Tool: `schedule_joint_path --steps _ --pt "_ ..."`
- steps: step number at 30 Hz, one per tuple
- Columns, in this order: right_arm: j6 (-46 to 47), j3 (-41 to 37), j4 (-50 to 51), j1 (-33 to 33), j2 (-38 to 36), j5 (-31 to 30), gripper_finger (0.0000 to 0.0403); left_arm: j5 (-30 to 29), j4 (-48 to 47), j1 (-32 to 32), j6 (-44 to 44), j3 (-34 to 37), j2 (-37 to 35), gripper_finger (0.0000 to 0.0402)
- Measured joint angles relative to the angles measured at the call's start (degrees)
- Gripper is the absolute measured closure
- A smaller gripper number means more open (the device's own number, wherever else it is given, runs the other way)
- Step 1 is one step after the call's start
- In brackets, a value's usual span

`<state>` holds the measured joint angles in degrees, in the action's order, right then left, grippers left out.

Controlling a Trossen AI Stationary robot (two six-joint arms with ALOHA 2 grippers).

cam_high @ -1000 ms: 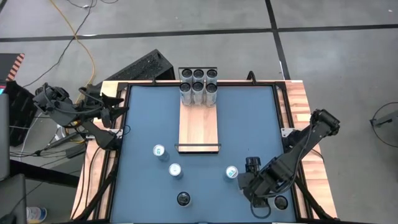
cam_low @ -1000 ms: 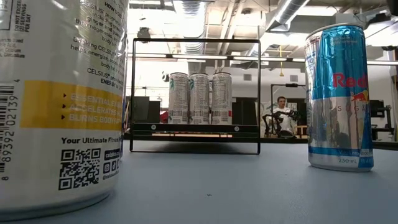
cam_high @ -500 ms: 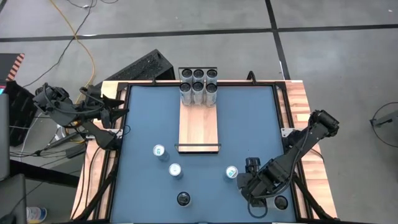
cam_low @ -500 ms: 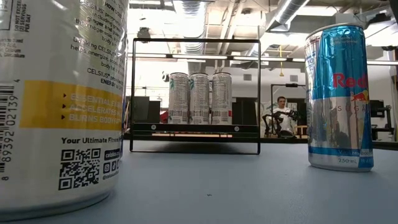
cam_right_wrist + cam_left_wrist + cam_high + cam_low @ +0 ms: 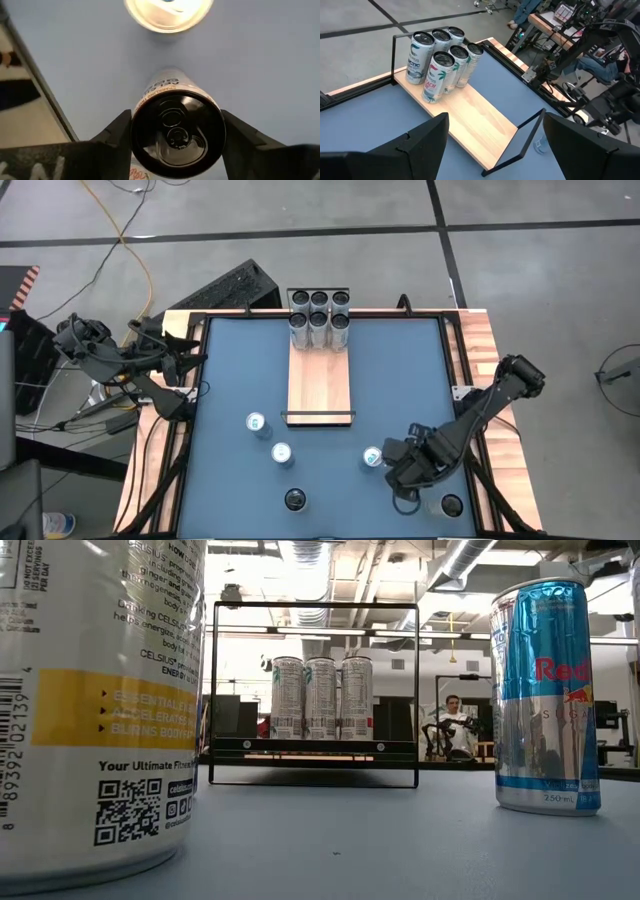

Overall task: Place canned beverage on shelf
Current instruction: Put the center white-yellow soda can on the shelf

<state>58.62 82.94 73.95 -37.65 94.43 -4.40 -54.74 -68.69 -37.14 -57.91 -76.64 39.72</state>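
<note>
Taking 12 o'clock as the table's (image 5: 400, 370) far edge in the high view, the shelf (image 5: 320, 385) lies on the blue top and runs from 12 o'clock to about the middle; it has a thin black rail at each short end; six tall cans (image 5: 320, 320) stand in a tight block at its 12 o'clock end, and the rest of the board is bare.

The right gripper (image 5: 402, 470) is low over the table near 5 o'clock; its wrist view shows a black-topped can (image 5: 172, 127) standing upright on the blue surface between the two fingers (image 5: 117, 135), each of which meets a side of the can, so the hand is clamped on it; in the high view this can is hidden under the gripper.

A pale-topped can (image 5: 373, 457) stands just beside the gripper, on its 9 o'clock side and apart from it; two more pale cans (image 5: 256, 421) stand between 8 and 9 o'clock, one dark-topped can (image 5: 295, 499) is at 6 o'clock, and another (image 5: 452, 505) is near the 5 o'clock corner.

The left gripper (image 5: 495, 120) waits off the table's edge at 10 o'clock with its fingers spread wide and nothing between them, facing the shelf.

A person (image 5: 455, 715) sits in the room beyond.
</note>
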Motion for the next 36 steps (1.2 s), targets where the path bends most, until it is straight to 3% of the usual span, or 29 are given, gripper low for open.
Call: schedule_joint_path --steps 10,18,24,30,36 --pt "15.5 -0.1 10.1 2.2 0.0 0.0 0.0194 0.0 0.0 0.0 0.0 0.0 0.0 0.0093" --pt "15.9 -0.2 13.4 9.0 -1.0 -2.6 0.0192 -0.1 0.0 0.0 0.0 0.0 0.0 0.0093" --pt "11.9 -0.2 14.4 17.9 -6.2 -10.2 0.0192 -0.1 0.0 0.0 0.0 0.0 0.0 0.0093" --pt "7.2 -0.2 14.5 32.1 -10.6 -11.5 0.0191 -0.9 0.0 0.0 -0.3 0.0 0.0 0.0093" --pt "5.2 -0.2 9.0 45.3 -9.5 -13.2 0.0189 -2.9 0.0 0.0 -1.3 0.0 0.0 0.0093"
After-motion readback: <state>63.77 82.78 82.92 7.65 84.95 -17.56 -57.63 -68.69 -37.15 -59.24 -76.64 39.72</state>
